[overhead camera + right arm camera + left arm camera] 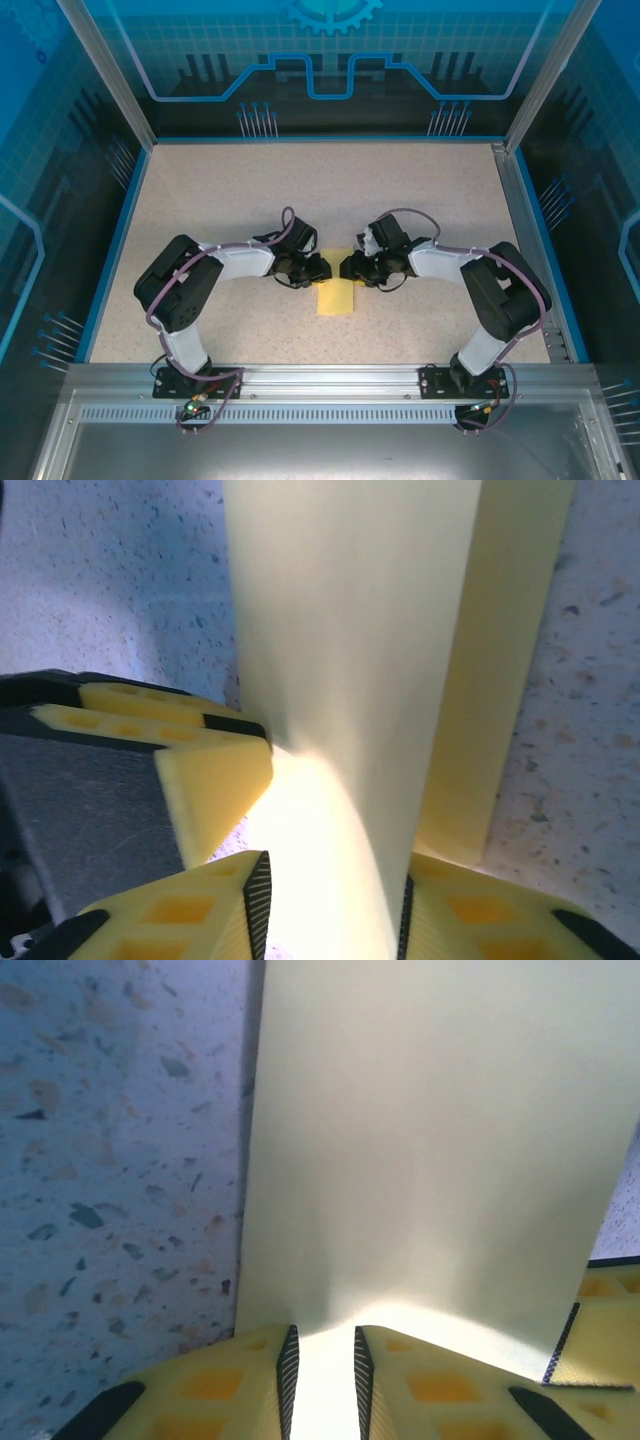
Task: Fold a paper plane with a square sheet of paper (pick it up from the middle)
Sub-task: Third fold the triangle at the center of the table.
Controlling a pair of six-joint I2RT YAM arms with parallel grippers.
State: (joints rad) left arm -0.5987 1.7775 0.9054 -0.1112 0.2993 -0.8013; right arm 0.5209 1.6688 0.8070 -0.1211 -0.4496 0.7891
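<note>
Left gripper (pixel 323 1352): bottom centre of the left wrist view, jaws drawn narrow but still apart at the yellow paper (pixel 430 1160).
Right gripper (pixel 332 885): bottom of the right wrist view, jaws part-way apart astride a raised fold of the same paper; whether they press it cannot be told.
Paper: folded strip at frame centre in the top view, just below the two facing grippers, on the speckled table (pixel 220 190).
</note>
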